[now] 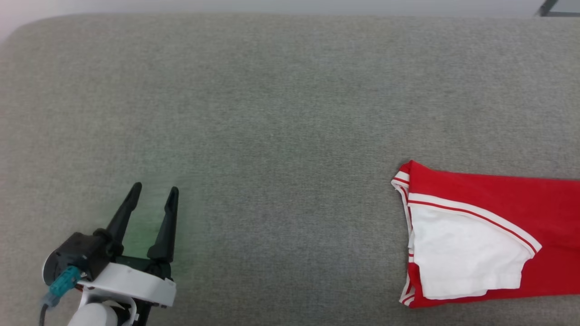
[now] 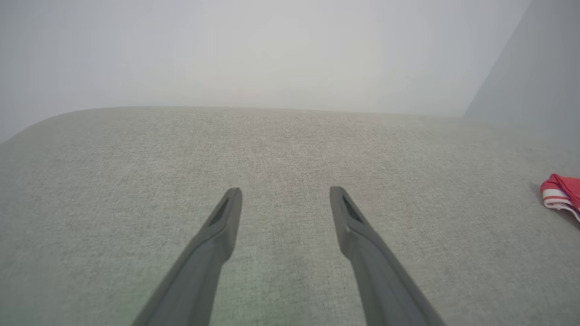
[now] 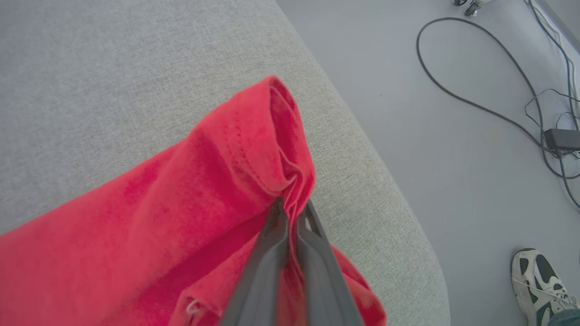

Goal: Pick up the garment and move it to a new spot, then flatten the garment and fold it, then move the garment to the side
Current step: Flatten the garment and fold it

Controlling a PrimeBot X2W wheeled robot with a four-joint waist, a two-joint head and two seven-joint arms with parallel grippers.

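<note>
The garment (image 1: 489,226), a red jersey with a white sleeve and striped trim, lies folded at the right of the grey cushion, running off the head view's right edge. In the right wrist view my right gripper (image 3: 292,208) is shut on a bunched red hem of the garment (image 3: 204,190), which stands up in a peak near the cushion's edge. My left gripper (image 1: 154,192) hovers open over bare cushion at the lower left, far from the cloth. In the left wrist view its fingers (image 2: 226,222) are spread apart, and a corner of the garment (image 2: 562,192) shows at the far right.
The grey cushion (image 1: 272,113) stretches wide to the left and back. Beyond its rounded edge lies the grey floor (image 3: 453,136) with black cables (image 3: 476,104) and a power adapter (image 3: 562,138). A person's shoe (image 3: 539,285) stands on the floor at the lower right.
</note>
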